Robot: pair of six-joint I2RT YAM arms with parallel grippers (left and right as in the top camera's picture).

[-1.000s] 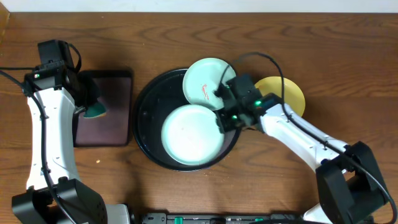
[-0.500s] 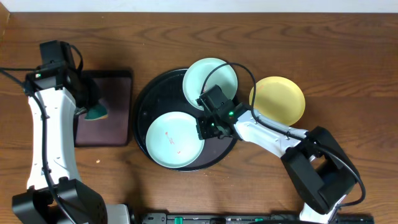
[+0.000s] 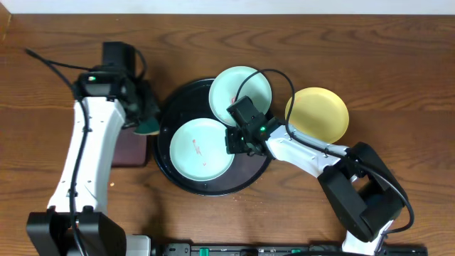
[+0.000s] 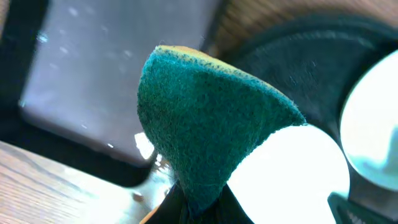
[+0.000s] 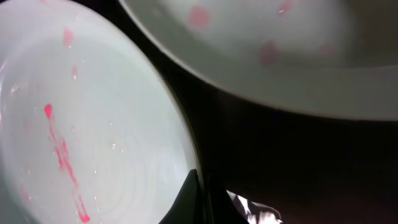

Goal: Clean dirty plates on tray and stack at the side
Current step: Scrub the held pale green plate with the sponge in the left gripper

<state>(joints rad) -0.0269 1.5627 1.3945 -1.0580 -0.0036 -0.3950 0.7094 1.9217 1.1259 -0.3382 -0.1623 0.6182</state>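
The round black tray (image 3: 170, 171) holds two mint plates. The front plate (image 3: 199, 149) has red smears and also shows in the right wrist view (image 5: 87, 124). The back plate (image 3: 240, 89) leans on the tray's far rim and shows in the right wrist view (image 5: 249, 43). A pale yellow plate (image 3: 318, 114) lies on the table to the right. My right gripper (image 3: 232, 141) is shut on the front plate's right rim (image 5: 200, 186). My left gripper (image 3: 146, 117) is shut on a teal sponge (image 4: 205, 118), held over the tray's left edge.
A dark rectangular tray (image 3: 131, 146) lies left of the round tray, mostly under my left arm; it shows in the left wrist view (image 4: 106, 68). Bare wooden table (image 3: 355, 50) surrounds everything.
My left arm has swung right from over the rectangular tray to the round tray's left edge, carrying the sponge. My right gripper has lowered the front plate leftward into the tray, then nudged it back.
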